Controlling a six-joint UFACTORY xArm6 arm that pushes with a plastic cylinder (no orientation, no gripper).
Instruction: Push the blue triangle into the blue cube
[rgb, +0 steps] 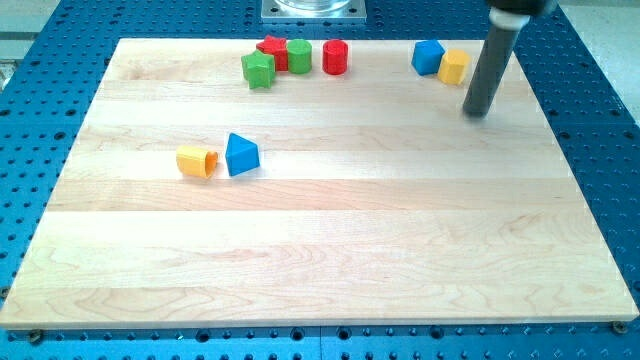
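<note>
The blue triangle (241, 155) lies on the wooden board (330, 250) at the view's left of centre. The blue cube (428, 57) sits near the view's top right, touching a yellow block (454, 67) on its right. My tip (478, 112) is at the end of the dark rod at the view's upper right, just below and right of the yellow block and far right of the blue triangle. It touches no block.
A yellow cylinder-like block (197, 161) lies just left of the blue triangle. At the view's top are a green star-like block (258, 70), a red block (273, 51), a green cylinder (299, 56) and a red cylinder (335, 57).
</note>
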